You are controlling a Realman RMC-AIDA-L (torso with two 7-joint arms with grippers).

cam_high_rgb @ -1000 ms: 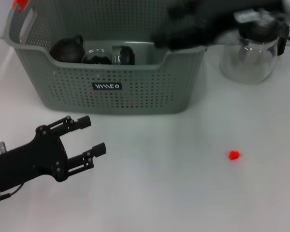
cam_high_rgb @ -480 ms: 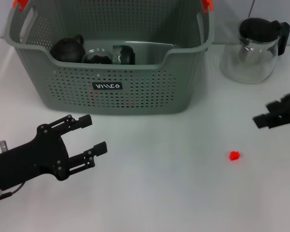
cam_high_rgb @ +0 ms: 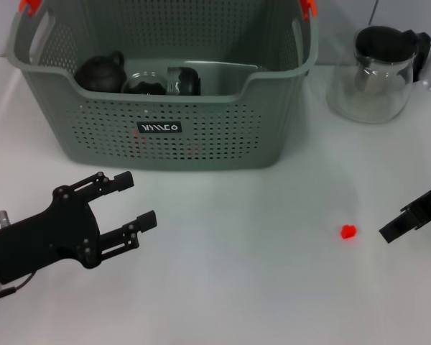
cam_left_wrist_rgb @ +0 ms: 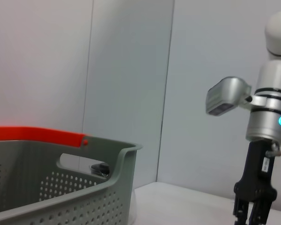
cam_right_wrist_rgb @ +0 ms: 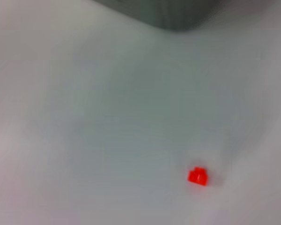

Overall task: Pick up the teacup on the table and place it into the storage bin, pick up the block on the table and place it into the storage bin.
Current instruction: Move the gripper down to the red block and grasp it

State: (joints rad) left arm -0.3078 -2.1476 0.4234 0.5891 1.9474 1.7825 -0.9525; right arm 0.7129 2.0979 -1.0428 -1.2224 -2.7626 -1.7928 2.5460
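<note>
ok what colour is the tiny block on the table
Bright red plastic block, clearest in the right wrist view.

my right gripper (cam_high_rgb: 395, 231) is down from over the storage bin (cam_high_rgb: 165, 136), now low over the bench (cam_high_rgb: 237, 287), just beside the red block (cam_high_rgb: 348, 231).

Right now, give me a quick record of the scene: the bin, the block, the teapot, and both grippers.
storage bin: far side of table, dark teaware inside
block: small, red, on bare table, not held
glass teapot: upright, beside the bin on the robot's right
right gripper: just right of the block, apart from it
left gripper: open, empty, in front of the bin
</note>
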